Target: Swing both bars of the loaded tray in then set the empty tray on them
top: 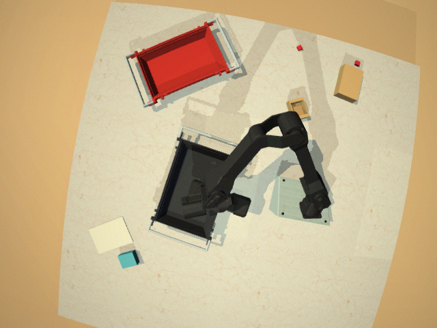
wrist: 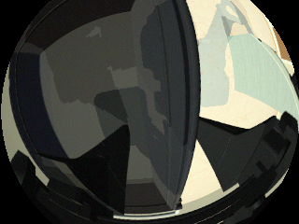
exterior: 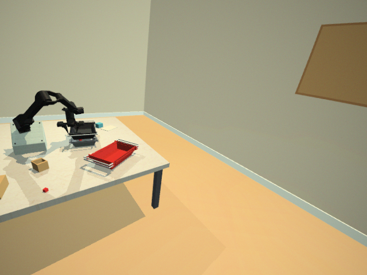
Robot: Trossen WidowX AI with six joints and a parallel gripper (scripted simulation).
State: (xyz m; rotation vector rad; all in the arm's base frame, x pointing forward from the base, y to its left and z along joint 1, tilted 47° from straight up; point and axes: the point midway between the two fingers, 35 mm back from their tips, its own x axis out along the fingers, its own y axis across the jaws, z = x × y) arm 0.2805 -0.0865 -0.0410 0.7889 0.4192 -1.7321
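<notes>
Jaws parted, the black two-fingered gripper (top: pixel 208 206) (exterior: pixel 71 125) (wrist: pixel 160 125) straddles the long wall of an empty black plastic tray (top: pixel 197 231) (exterior: pixel 95 130) (wrist: pixel 187 70), one finger inside it and the other outside, and I see nothing pinched between them. That wall is the one nearer the arm's base, and the tray seems to sit level. Beneath it, as far as I can make out from across the room, stands a second, dark grey tray (exterior: pixel 84 143), a speck of red showing in the gap between the two, which I take for part of its load. Whether both bars of the lower tray lie across its top I can't tell, though the gap suggests that they carry the upper one. Outward from there, the jointed black arm (top: pixel 243 152) (exterior: pixel 44 95) arches back to a pale green box-shaped pedestal (top: pixel 282 192) (exterior: pixel 18 148). A red plastic tray with pale wire bars (top: pixel 183 59) (exterior: pixel 114 153) lies apart, by the table edge on the exterior view's near side. Toward the opposite edge are a flat cream rectangle (top: pixel 110 234) (exterior: pixel 109 128) and a teal block (top: pixel 128 259) (exterior: pixel 98 125). I'd judge the letting-go to be in hand, with the stacking all but finished. Next, the fingers should rise straight up off the wall; any sideways drag could catch the rim and pull the tray off its bars.
</notes>
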